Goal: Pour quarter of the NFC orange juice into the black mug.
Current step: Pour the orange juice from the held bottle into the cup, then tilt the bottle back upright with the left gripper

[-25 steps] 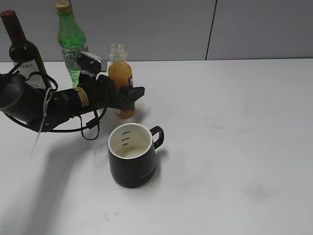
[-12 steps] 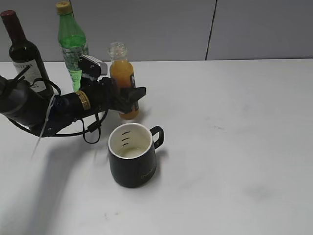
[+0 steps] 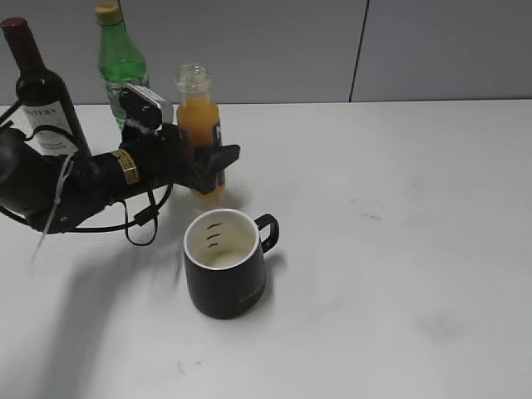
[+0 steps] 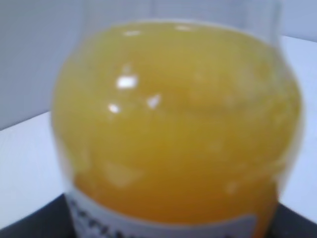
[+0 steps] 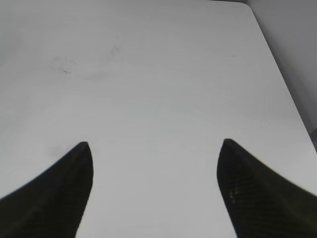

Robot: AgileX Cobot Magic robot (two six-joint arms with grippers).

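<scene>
Juice [image 3: 199, 125] sat gripped in the left fingers [image 3: 209, 162] (right fingers [image 5: 153, 191] wide, idle); hasty tilting might overshoot the black mug [image 3: 226, 270].

Slanted exterior; two close wrist views

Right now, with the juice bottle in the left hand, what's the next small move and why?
Probably carry the juice bottle to the left and a little toward the camera, to the black mug's left side. The left hand grips it upright, behind the mug rather than above it, so tilting now would likely spill on the table.
</scene>
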